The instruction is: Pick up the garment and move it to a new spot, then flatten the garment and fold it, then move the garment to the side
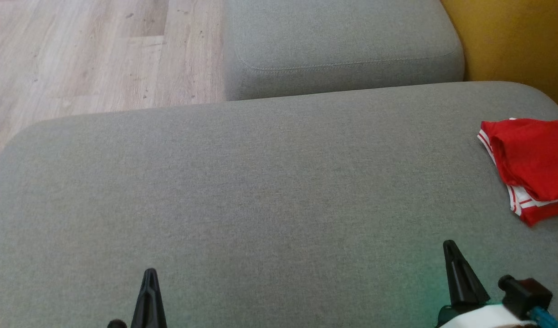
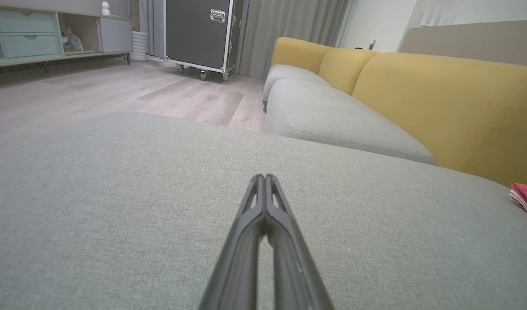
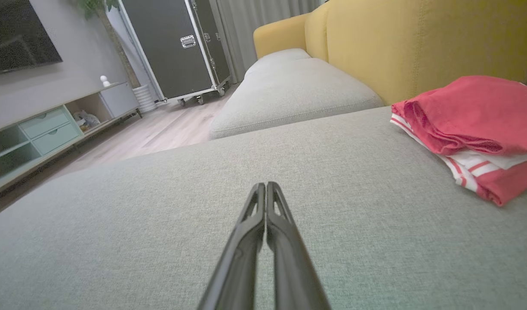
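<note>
The garment is a red piece with white stripes, lying folded at the right edge of the grey sofa seat. It also sits at the right in the right wrist view and as a small red corner in the left wrist view. My left gripper is shut and empty at the lower left, low over the seat. My right gripper is shut and empty too, below and left of the garment and apart from it.
A second grey seat cushion lies beyond the near one, with the yellow sofa back at the right. Wooden floor lies to the left. A black wheeled case and a low shelf unit stand across the room.
</note>
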